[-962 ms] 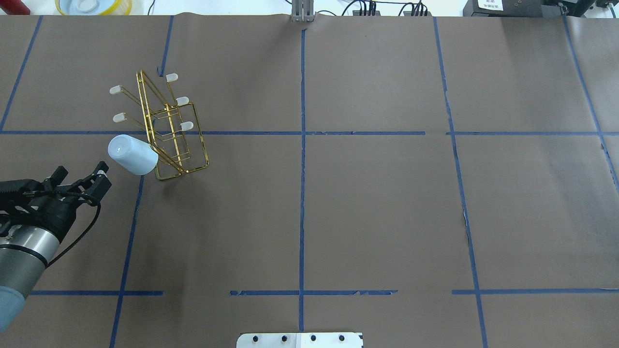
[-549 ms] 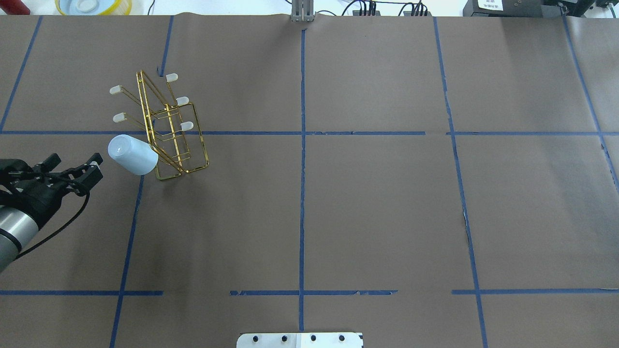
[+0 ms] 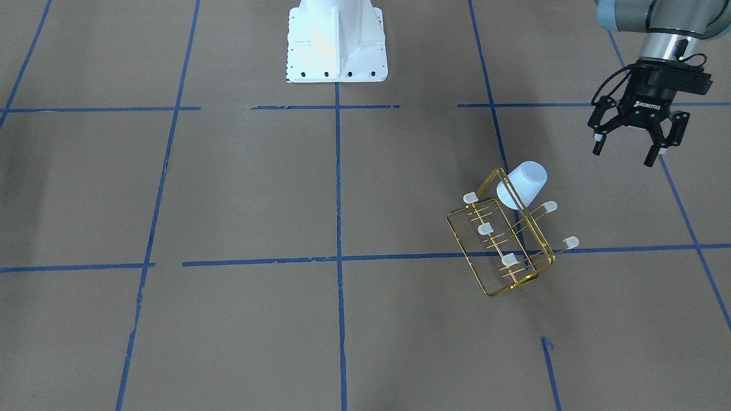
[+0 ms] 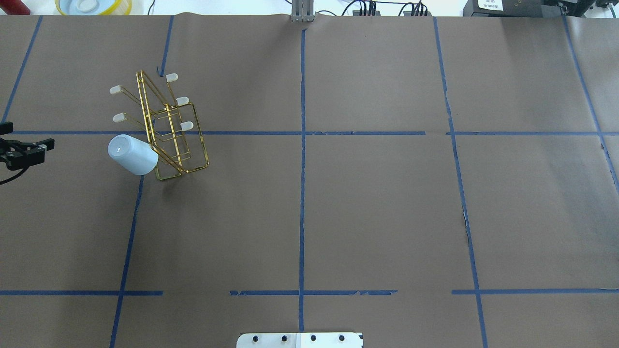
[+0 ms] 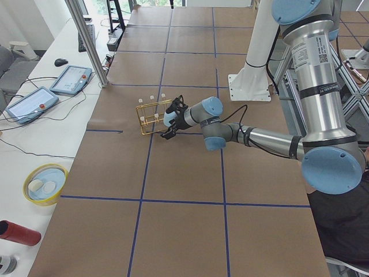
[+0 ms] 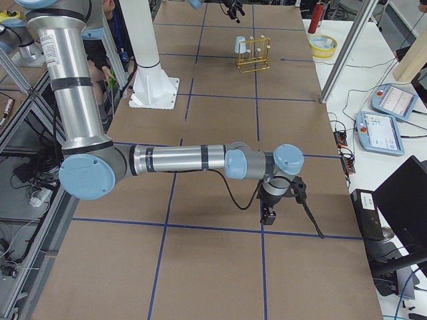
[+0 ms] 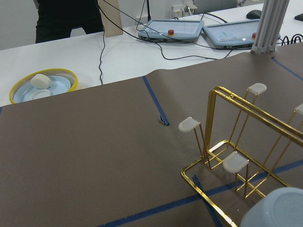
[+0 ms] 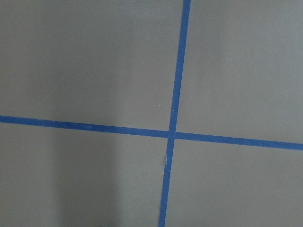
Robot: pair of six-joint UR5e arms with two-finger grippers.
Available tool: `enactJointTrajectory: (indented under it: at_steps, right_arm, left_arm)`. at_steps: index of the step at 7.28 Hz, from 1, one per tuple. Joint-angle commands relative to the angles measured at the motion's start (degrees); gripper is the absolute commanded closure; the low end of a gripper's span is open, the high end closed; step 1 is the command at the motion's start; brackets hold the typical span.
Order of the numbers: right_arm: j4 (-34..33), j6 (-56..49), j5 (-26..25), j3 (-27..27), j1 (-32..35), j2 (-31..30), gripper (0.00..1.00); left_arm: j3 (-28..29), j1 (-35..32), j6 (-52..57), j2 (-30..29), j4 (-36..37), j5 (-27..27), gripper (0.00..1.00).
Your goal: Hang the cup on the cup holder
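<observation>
The cup hangs tilted on the near left side of the rack. Its mouth is against the gold wires and its closed base points up and out, toward the desk's left edge. Whatever carries it is hidden inside it.

The robot's white base plate stands nearest of all, at the middle of the near edge. Farther out, the left gripper hangs above the desk between the cup and the left edge, well apart from both cup and rack. It is spread wide, with nothing between its fingers and nothing touching them, and it points roughly toward the cup.

The right gripper shows only from the side, far off toward the desk's right end. It points straight down well above the brown paper, and I cannot tell how far open it is. Its wrist camera sees only a cross of blue tape.

The rack stands upright in the left half of the desk, closer to the far edge than to the near one. Five of its white-capped prongs are bare.

Beyond the far edge, on the white bench toward the far left corner, sits a yellow-rimmed bowl. Two grey control pendants lie farther along that bench.
</observation>
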Motion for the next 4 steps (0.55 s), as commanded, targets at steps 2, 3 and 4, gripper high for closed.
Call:
enactJointTrajectory:
  at_steps: [2, 3, 4]
  right_arm:
    - [0.0, 0.0, 0.0, 0.0, 0.0, 0.0, 0.00]
    - [0.0, 0.0, 0.0, 0.0, 0.0, 0.0, 0.00]
    - [0.0, 0.0, 0.0, 0.0, -0.1, 0.0, 0.00]
  left_arm:
    - [4.7, -16.7, 23.3, -4.2, 16.4, -17.2, 0.00]
    - [5.4, -21.0, 31.0, -6.2, 24.3, -19.1, 0.00]
    - [6.6, -25.1, 37.2, -8.9, 30.9, -20.1, 0.00]
